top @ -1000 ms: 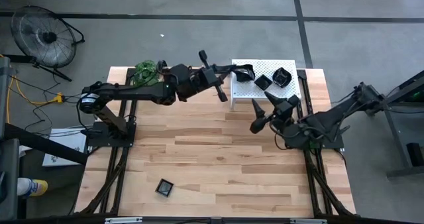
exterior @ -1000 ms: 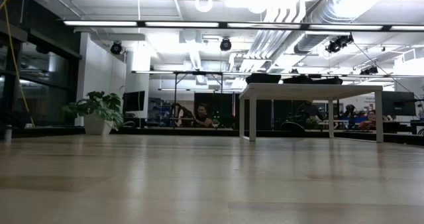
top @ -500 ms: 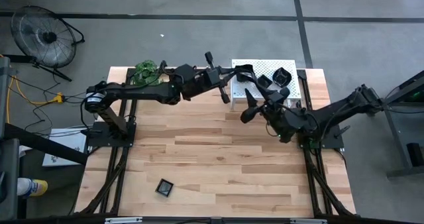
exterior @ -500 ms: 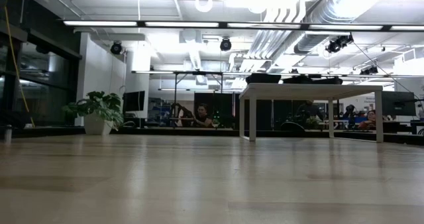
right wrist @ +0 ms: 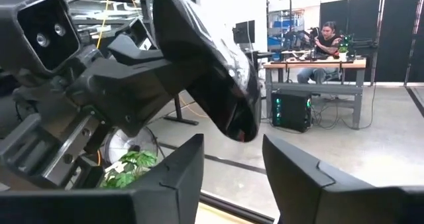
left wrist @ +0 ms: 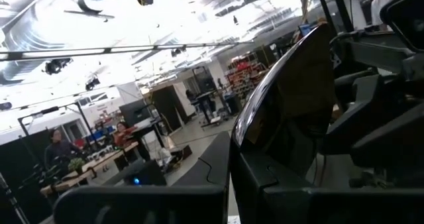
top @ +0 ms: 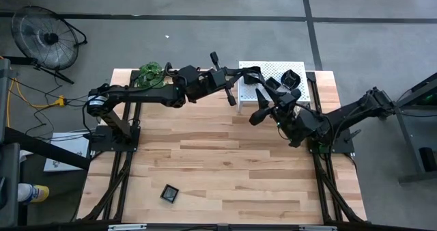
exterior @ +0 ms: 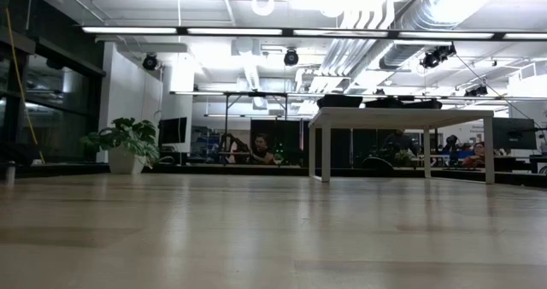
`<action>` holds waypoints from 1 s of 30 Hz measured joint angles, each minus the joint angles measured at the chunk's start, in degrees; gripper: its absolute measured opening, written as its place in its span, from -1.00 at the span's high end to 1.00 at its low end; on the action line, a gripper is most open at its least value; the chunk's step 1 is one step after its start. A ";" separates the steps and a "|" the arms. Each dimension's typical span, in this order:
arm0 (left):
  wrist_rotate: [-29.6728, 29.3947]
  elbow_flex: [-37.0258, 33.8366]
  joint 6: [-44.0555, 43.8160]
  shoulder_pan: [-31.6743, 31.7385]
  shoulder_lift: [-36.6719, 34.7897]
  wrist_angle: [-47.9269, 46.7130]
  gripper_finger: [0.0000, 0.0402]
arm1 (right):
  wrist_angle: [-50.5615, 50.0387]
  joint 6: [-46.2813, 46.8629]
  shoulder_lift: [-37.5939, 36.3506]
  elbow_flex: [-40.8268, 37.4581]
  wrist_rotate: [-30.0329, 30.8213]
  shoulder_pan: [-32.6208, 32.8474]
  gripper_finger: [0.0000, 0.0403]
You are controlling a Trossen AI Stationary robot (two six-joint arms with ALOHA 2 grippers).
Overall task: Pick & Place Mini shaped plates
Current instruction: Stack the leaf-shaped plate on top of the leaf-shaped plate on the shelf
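On the near left part of the wooden table one small black plate lies alone, so one plate still waits to be picked up. Far back, near the middle, the left gripper is closed tight on a black plate, held up in the air by the near left edge of the white rack. In the right wrist view this held plate is tilted, with its edge pointing toward the other arm. The right gripper is just beside it, a little nearer, and its fingers are open with nothing in them; the plate's edge hangs just above the gap. It looks like a hand-over from one arm to the other, and it is not done yet. To the right, two more black plates sit on the rack and look placed already. So only the held plate and the one on the table look left to do.
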 joint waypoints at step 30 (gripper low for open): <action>1.25 0.00 -0.32 0.00 -0.07 -0.05 1.00 | 2.31 -1.50 -0.04 0.02 -0.35 -2.05 0.97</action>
